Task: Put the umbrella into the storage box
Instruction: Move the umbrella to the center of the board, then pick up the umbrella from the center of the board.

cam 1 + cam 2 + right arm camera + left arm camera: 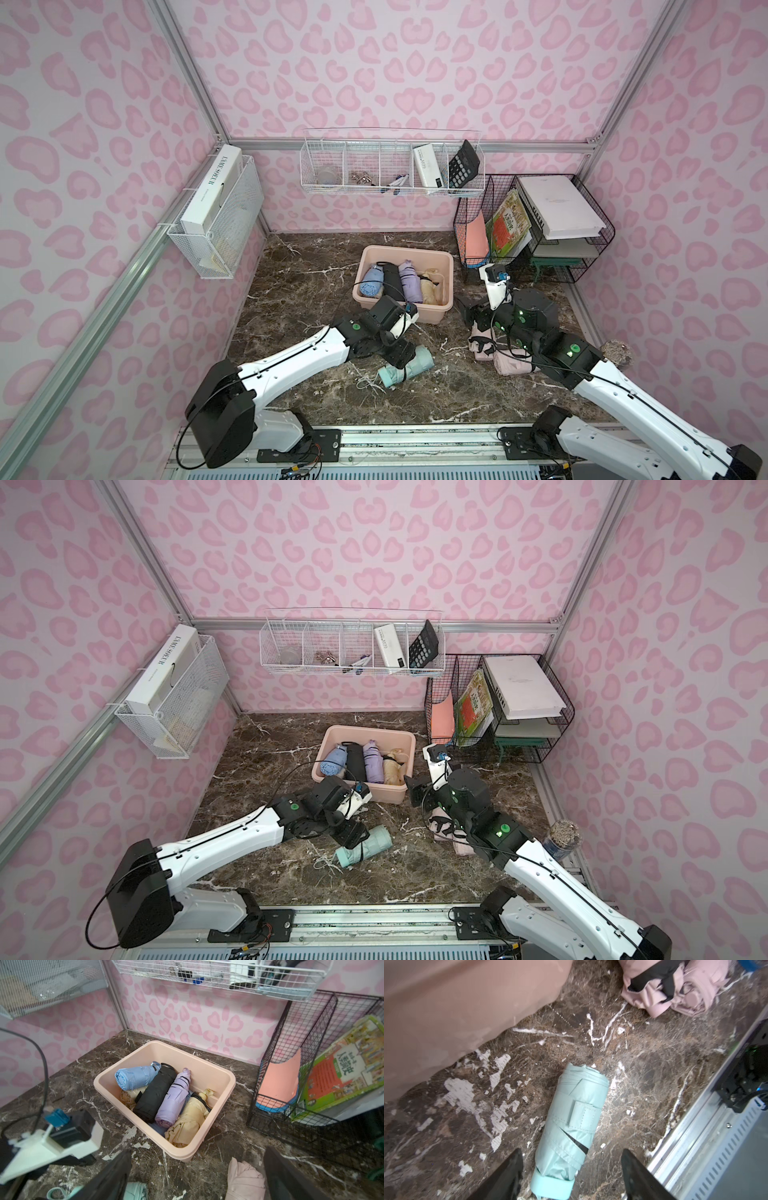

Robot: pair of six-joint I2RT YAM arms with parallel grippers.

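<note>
On the worktop (291,291), one storage box (164,1044) holds five visible folded umbrellas (155,1093). Three more lie outside it, a mint umbrella (571,1122) and two pale pink umbrellas side by side. Both end effectors are spread and empty: the left end effector (571,1151) straddles the mint roll's handle end and should, I judge, close nearer mid-roll, while the right end effector (197,1150) hangs over a pink one.

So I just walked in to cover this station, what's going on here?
Two robot arms are packing folded umbrellas into the storage box, which already holds several. The left tool is open, straddling a mint umbrella lying on the table, not gripping it. The right tool is open too, above a pink umbrella near the box.
</note>
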